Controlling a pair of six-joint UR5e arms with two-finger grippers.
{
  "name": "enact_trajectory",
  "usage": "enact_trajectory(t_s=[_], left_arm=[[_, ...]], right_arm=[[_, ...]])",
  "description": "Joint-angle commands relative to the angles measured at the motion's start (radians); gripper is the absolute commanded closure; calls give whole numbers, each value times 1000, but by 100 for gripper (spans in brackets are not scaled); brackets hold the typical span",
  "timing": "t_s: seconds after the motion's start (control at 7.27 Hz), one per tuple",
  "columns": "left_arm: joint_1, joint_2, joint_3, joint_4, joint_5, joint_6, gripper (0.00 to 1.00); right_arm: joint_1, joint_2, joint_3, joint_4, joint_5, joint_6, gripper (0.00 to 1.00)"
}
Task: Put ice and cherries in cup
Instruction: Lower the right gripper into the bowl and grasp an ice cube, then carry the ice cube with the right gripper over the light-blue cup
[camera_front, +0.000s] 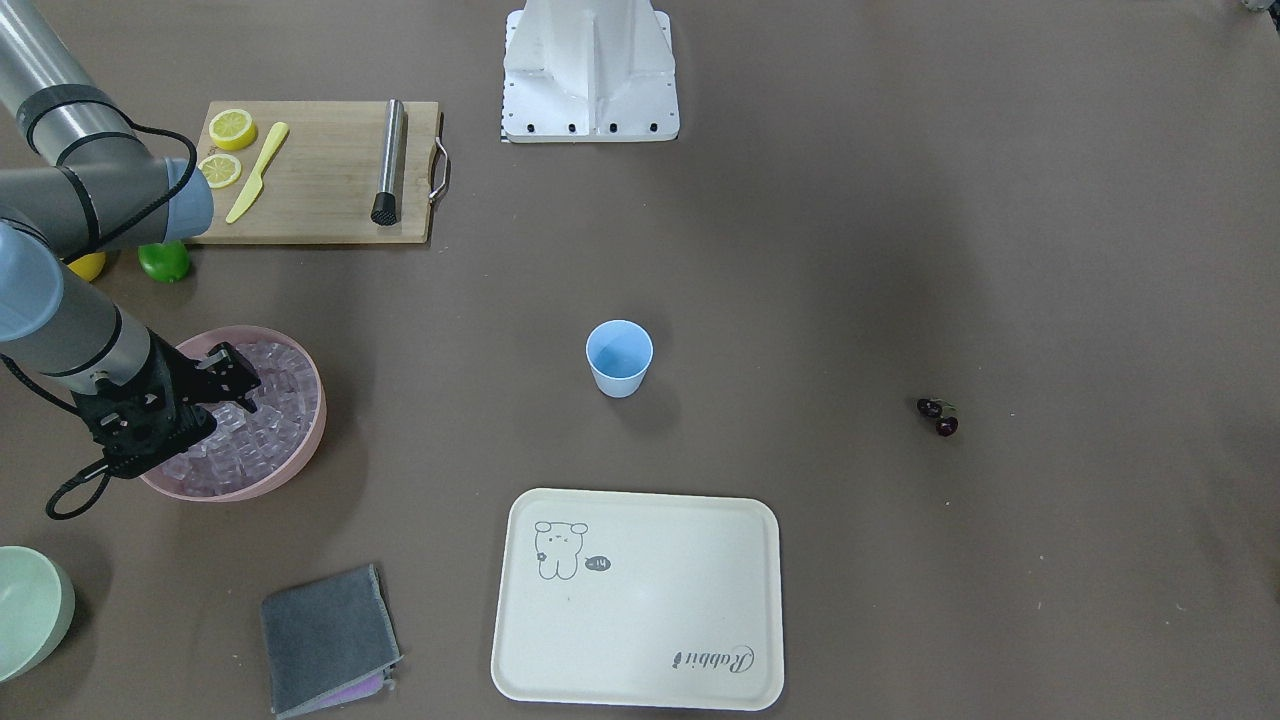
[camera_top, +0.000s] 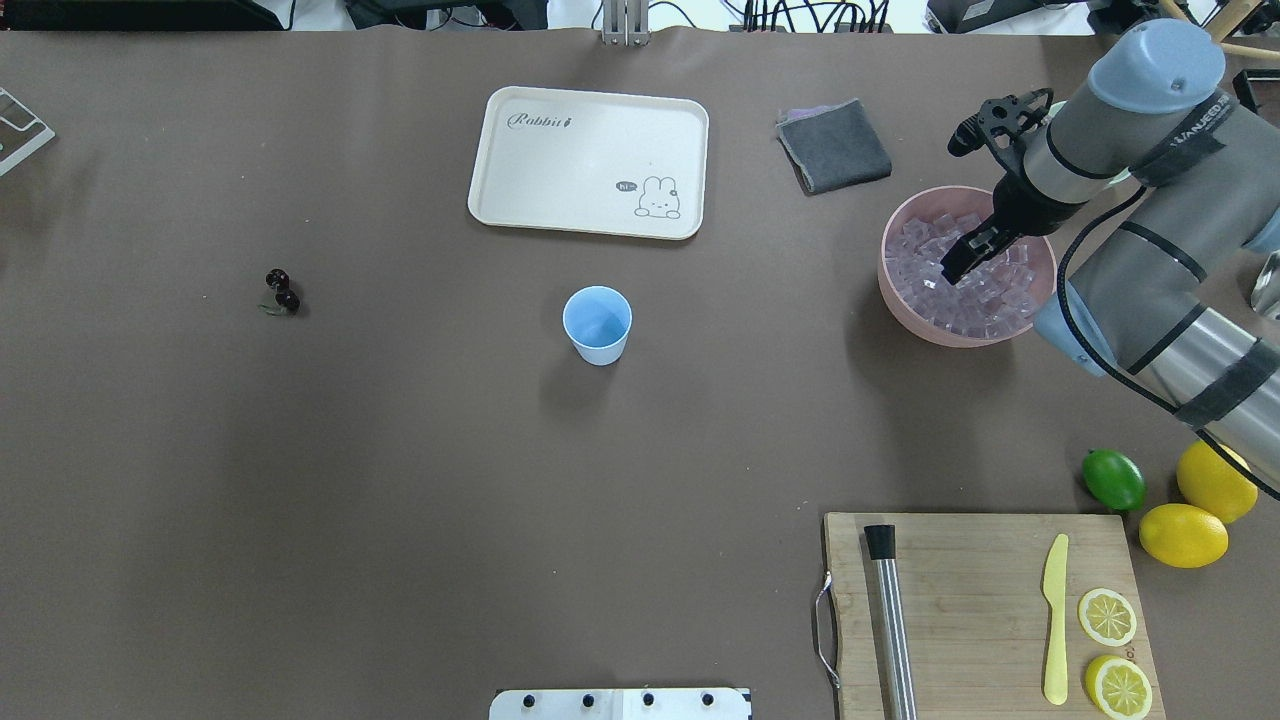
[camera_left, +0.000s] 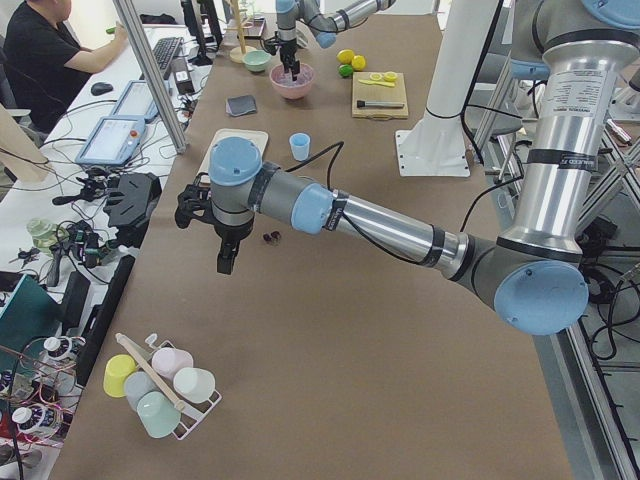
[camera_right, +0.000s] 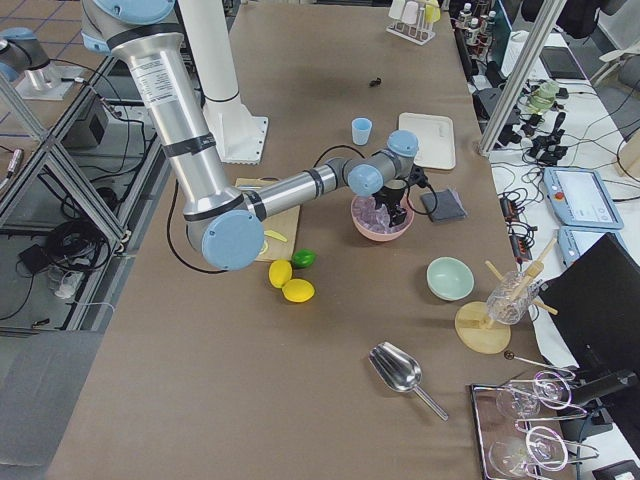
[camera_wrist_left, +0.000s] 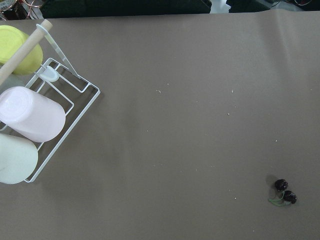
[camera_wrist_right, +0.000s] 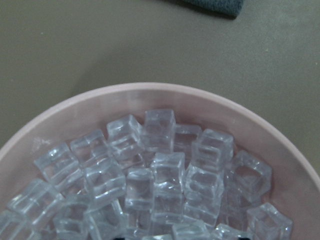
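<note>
Pink plastic bowl at the right of the table in the overhead view, heaped with ice: clear cubes, many, loosely piled. Right gripper down inside the bowl, tips among or just above the top cubes; no telling which. Jaws wide apart, whether already closing not readable; fingers dark against the pile from above. No cube clearly held.

Light-blue cup upright near the table's centre, well apart from the bowl, apparently empty. Cherries on bare table to the left, well apart from the cup, stems joined. Left gripper hanging above the table near the cherries, seen only from the side; apart or together, cannot tell. Cherries low and right in the left wrist view, so not directly beneath.

Judged step: the first, picking ice. Nothing in the cup yet, so task barely begun.

Next move, as a guess: close on one cube at the top of the heap, lift straight clear of the rim, carry left to the cup, release low over the mouth. Needs a square grip on opposite faces; glassy cubes likely to squirt out if pinched on a corner. Narrow mouth, light cup: easy to tip with a nudge. Cherries after that, left arm better placed.
</note>
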Motion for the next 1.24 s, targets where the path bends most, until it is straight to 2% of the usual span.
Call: enact_trajectory(t_s=[0.0,0.14,0.41,0.55,0.69,0.83,0.96,1.1], left_arm=[[1,0,-1,0,-1,-1,2],[1,-2,0,0,1,1,2],[2,-2,5,0,1,1,2],[2,-2,6,-1,-1,1,2],[2,-2,9,-3,1,1,2],[2,-2,13,-3,1,1,2],[4,-3,13,-3,1,-1,2],[4,-3,13,-3,1,-1,2]], right_arm=[[-8,1,-10,2,-5,1,33],[-8,4,-12,1,-5,6,53],[-8,13,2,1,5,12,68],[-2,15,8,-1,6,12,79],[11,18,11,-8,15,12,80],[60,47,19,-40,84,12,80],[62,85,51,-130,84,45,80],[44,158,69,-199,77,208,80]])
